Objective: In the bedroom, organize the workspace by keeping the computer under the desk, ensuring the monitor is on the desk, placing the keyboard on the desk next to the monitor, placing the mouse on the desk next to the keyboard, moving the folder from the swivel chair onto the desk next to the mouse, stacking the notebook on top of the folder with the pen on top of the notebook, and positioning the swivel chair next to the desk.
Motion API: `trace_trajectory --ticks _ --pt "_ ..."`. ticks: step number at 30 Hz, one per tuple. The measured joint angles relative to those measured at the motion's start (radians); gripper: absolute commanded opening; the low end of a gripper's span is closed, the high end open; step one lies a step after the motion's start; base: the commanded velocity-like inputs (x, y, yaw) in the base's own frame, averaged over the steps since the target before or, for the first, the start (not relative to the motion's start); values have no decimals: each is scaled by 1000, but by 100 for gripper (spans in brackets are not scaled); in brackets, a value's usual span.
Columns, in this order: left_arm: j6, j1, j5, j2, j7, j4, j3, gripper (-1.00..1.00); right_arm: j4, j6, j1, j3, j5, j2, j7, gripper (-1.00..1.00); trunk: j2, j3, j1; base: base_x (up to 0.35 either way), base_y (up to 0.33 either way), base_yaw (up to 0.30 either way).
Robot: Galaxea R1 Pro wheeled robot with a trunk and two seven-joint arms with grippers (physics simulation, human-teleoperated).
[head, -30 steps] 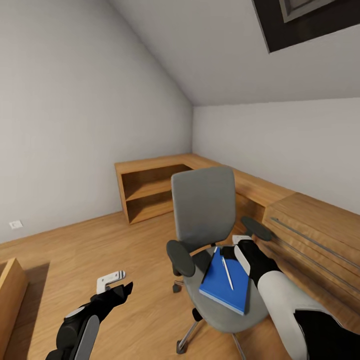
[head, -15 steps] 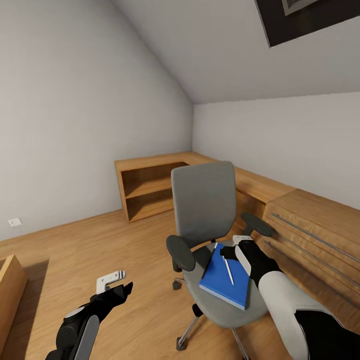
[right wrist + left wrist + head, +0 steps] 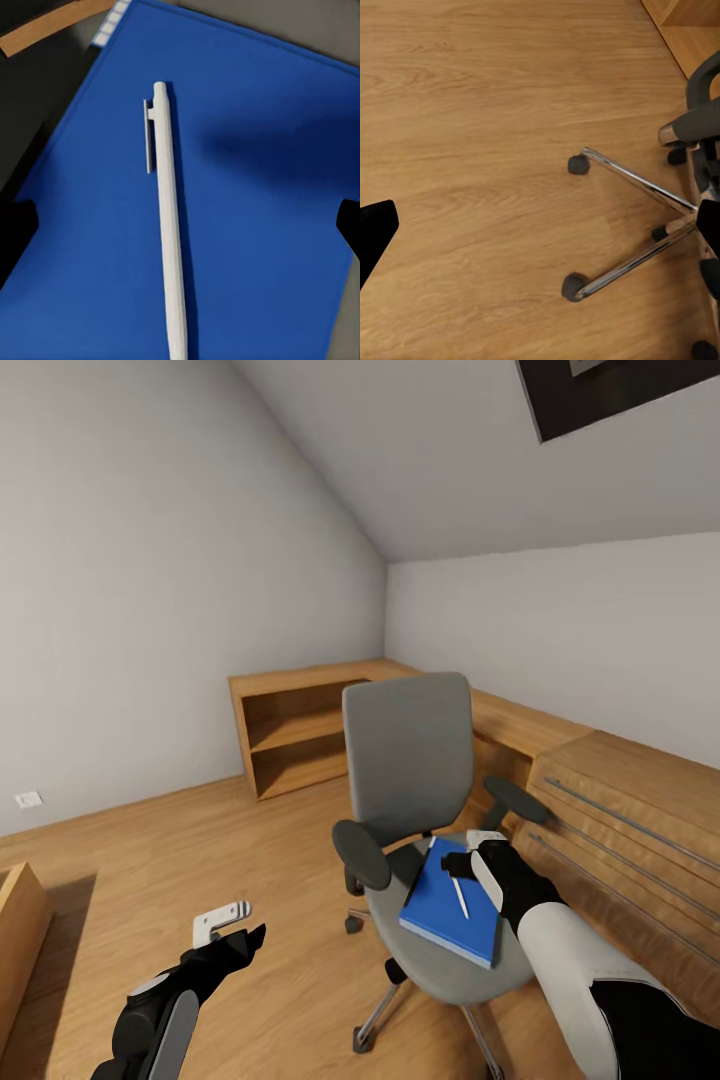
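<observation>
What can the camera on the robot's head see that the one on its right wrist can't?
Head view alone: most of the swivel chair, the wooden floor, grey walls, low wooden shelving, and both arms, the left gripper held open over the floor. Right wrist view alone: the pen's clip and the row of small pale squares at the folder's corner. Both: the white pen lying on the blue folder.

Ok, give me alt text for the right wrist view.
A white pen lies flat on a blue folder, seen close from above. Dark fingertips sit at both side edges, apart from the pen.
</observation>
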Motion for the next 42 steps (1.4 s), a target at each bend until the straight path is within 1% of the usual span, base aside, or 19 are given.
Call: trace_trajectory --ticks 7,14,24,30,35,42 --pt "0 0 0 0 0 0 0 100 1 0 1 0 0 0 0 100 -49 -22 27 0 0 0" --pt "0 0 0 0 -2 2 0 100 1 0 1 0 0 0 1 100 -49 -22 27 0 0 0" --pt "0 0 0 0 -1 3 0 100 2 0 1 1 -1 0 2 100 -119 -53 65 0 0 0" --pt "0 0 0 0 -3 3 0 100 2 0 1 1 -1 0 2 100 -119 -53 65 0 0 0" --pt "0 0 0 0 -1 3 0 100 2 0 1 1 -1 0 2 100 -154 -69 84 0 0 0" --pt "0 0 0 0 -2 3 0 100 2 0 1 1 -1 1 2 100 -154 -69 84 0 0 0"
